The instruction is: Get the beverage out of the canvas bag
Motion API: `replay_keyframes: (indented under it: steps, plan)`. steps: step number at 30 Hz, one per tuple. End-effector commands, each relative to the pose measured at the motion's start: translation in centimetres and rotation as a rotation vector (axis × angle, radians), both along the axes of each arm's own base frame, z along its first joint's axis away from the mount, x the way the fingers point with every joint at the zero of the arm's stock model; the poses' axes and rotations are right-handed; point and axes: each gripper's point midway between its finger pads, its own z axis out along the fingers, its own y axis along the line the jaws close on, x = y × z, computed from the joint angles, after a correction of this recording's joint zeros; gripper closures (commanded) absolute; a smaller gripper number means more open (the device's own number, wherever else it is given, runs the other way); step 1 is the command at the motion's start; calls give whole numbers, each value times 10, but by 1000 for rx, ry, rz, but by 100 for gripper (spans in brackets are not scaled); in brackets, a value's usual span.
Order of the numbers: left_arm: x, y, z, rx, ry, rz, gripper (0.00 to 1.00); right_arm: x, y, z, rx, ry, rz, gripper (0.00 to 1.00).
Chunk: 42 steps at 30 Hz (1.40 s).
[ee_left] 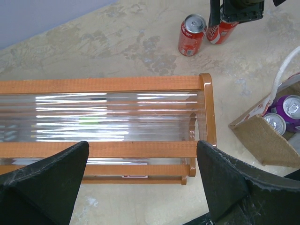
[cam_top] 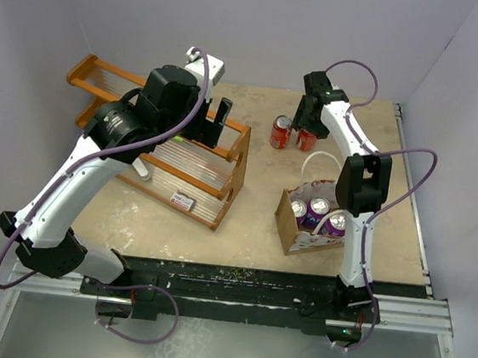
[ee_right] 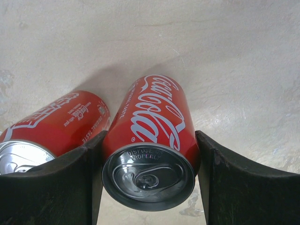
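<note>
Red cola can point(ee_right: 150, 140): top and ring-pull face the right wrist camera, white script runs down its side. It is clamped between the two black fingers of the right gripper point(ee_right: 150, 136), one finger pressed to each side. Whether its base rests on the table cannot be told.

Second red can point(ee_right: 51, 126): just beside the held one, outside the grasp and partly hidden behind one finger. From overhead it stands upright point(cam_top: 281, 132).

Position of both red cans: near the far edge of the table point(cam_top: 174, 223), right of its middle, with the right gripper point(cam_top: 304, 130) over the right-hand one.

Canvas bag point(cam_top: 284, 222): upright, right of the table's middle, nearer the front edge than the red cans and well apart from them. Tan side walls, pale speckled front panel, white loop handles standing up.

Contents of the bag: three purple cans point(cam_top: 317, 207), upright, silver tops showing, packed close together.

Wooden rack point(cam_top: 214, 176): orange-brown frame with clear ribbed panels, on the left half of the table, running from the far left corner toward the middle. Its right end lies near the bag without touching it.

Left gripper point(cam_top: 220, 117): above the rack's right end, fingers spread wide with nothing between them. Its own wrist view shows the rack point(ee_left: 108, 84) below, and the bag point(ee_left: 267, 140) at the right edge of the frame.
</note>
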Motion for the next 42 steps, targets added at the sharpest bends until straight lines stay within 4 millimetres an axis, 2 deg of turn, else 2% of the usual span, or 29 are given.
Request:
replay_keyframes:
  steps: [1,5,12,19,24,27,30,33,35,42]
  plan:
    - [0,5,18,-41,-65,15,1,15,7,33,19,-95,42,74]
    - [-2,-1,19,-57,-60,-9,1,20,11,30,28,-96,63,63]
    - [-7,-9,16,-63,-43,-35,1,17,20,33,71,-87,99,37]
    - [-10,-18,14,-70,-25,-73,1,19,14,55,33,-129,120,18]
    - [-14,-28,14,-74,-20,-110,1,12,6,81,-2,-159,119,13]
    - [-20,-35,11,-93,1,-139,1,-3,-2,94,-19,-162,107,11]
    - [-26,-32,12,-125,17,-129,1,-24,-8,103,-21,-160,107,11]
    - [-31,-35,12,-171,30,-132,1,-50,-15,114,-34,-131,125,11]
    - [-32,-39,11,-202,39,-135,1,-68,-29,128,-93,-108,125,11]
    - [-38,-65,2,-304,115,-191,1,-145,-53,170,-118,-125,128,11]
